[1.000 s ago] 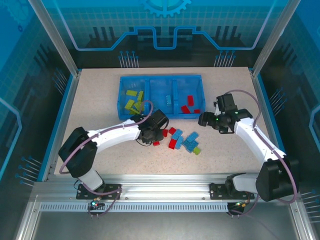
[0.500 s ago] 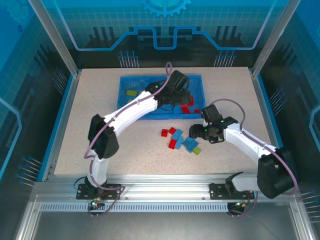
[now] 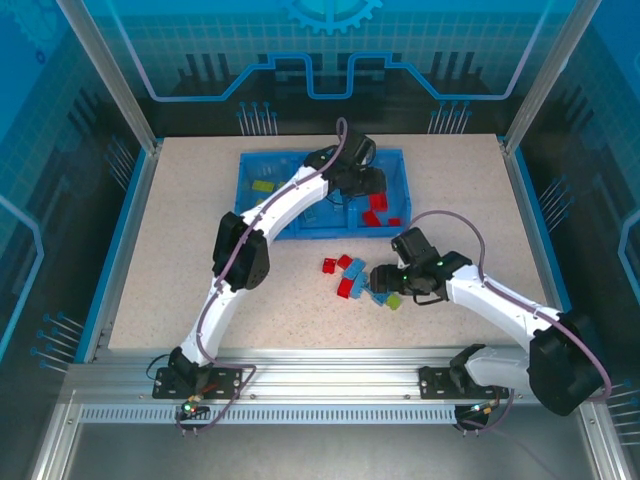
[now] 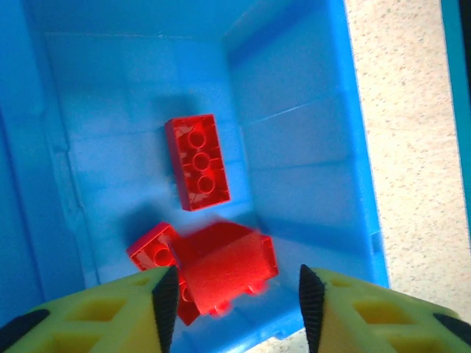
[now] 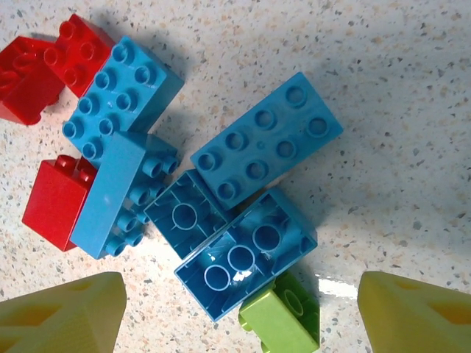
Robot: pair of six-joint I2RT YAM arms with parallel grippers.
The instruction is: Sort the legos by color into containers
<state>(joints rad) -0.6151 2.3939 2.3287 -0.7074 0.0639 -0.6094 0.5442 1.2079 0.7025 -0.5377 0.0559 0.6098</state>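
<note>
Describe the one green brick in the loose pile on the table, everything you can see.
The green brick is small, glossy lime plastic, with one round mark on its upward face; stud or socket, I cannot tell. It lies on the table at the pile's edge nearest the robot, snug against an upturned light-blue brick. The right wrist view cuts off its lower part. The open right gripper hangs over it, a finger on either side.
</note>
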